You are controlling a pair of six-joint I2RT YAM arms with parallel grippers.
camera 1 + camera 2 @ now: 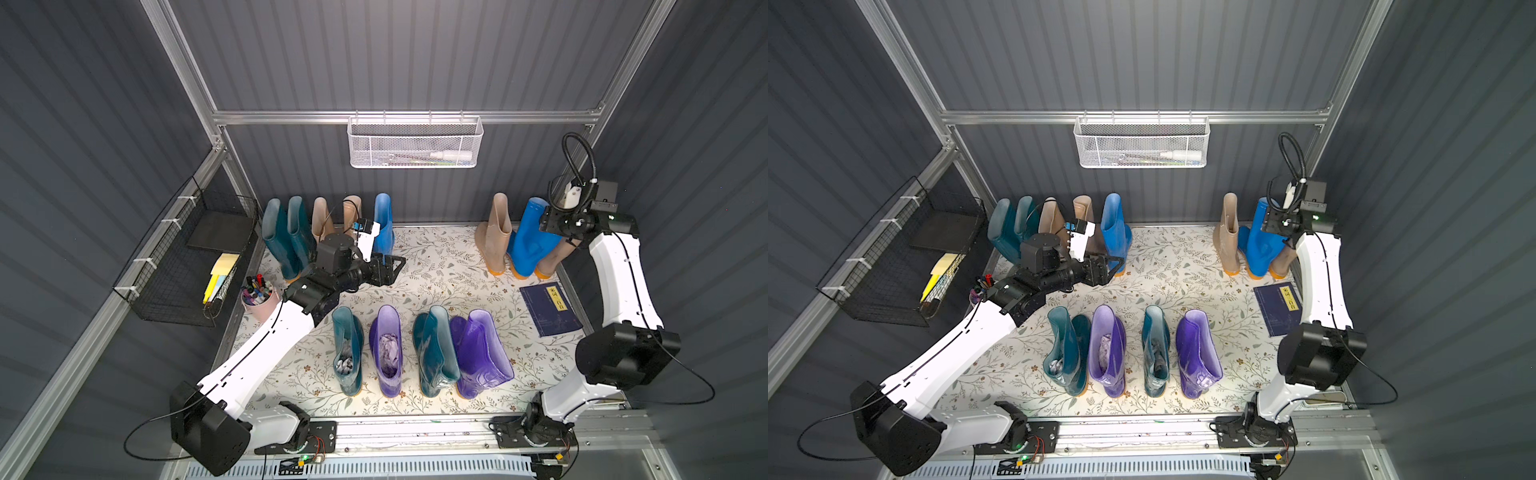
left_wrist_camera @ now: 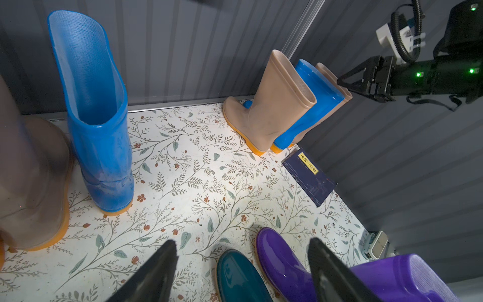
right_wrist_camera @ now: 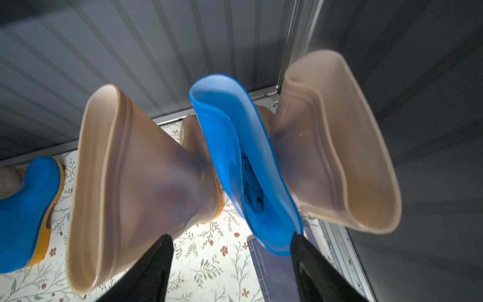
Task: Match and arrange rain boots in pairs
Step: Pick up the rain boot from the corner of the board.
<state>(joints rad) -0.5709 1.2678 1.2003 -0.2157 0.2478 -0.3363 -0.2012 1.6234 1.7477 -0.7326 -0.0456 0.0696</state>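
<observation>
The right gripper (image 3: pixel 230 236) holds its fingers (image 3: pixel 156 261) apart with nothing clamped; just ahead of them a bright blue boot (image 3: pixel 235 157) stands wedged between a near beige boot (image 3: pixel 125 162) and a wall-side beige boot (image 3: pixel 339 146), its rim right at one fingertip, though contact cannot be told. The left gripper (image 2: pixel 241 241) likewise has its fingers (image 2: pixel 156 269) spread and empty: across bare floral mat (image 2: pixel 183 170) ahead of them stands the other blue boot (image 2: pixel 96 125) beside a blurred beige boot (image 2: pixel 31 170), while a dark teal toe (image 2: pixel 237 277) and a purple toe (image 2: pixel 279 261) of two nearer boots lie below and between them.
</observation>
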